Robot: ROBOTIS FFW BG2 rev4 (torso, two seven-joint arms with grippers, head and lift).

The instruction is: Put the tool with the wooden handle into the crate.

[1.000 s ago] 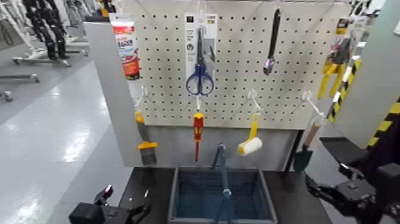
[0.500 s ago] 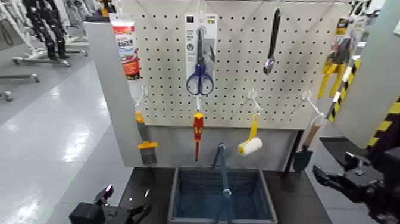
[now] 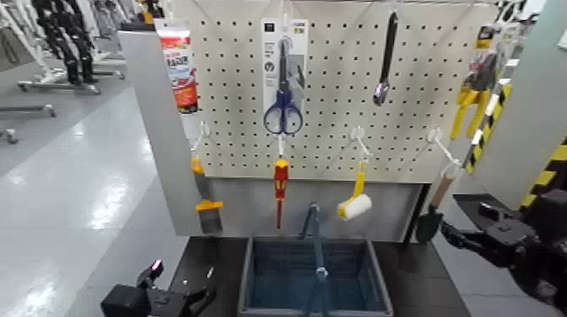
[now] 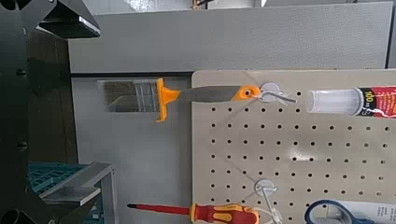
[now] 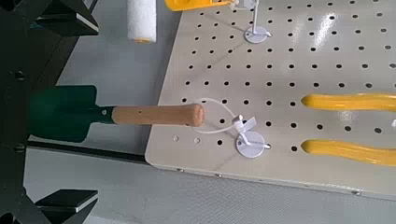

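The right gripper (image 5: 70, 112), fingers apart, is positioned at the trowel (image 5: 154, 115) hanging near the pegboard's (image 5: 215, 155) lower right corner. The left gripper (image 3: 181, 293) idles left of the crate (image 3: 245, 282), fingers apart.

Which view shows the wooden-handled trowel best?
The right wrist view: handle and most of the green blade of the trowel appear large, with its loop on the hook. The head view shows it small, hanging beside the right gripper. The left wrist view lacks it.

Setting: robotics lab with a mock shop display. Upper left of head view: wheeled stands (image 3: 57, 84) with black robot arms (image 3: 63, 34) on a glossy grey floor (image 3: 93, 185). Centre: pegboard (image 3: 228, 84), tools on hooks, packaged scissors (image 3: 283, 110). Right: yellow-black hazard tape (image 3: 544, 179).
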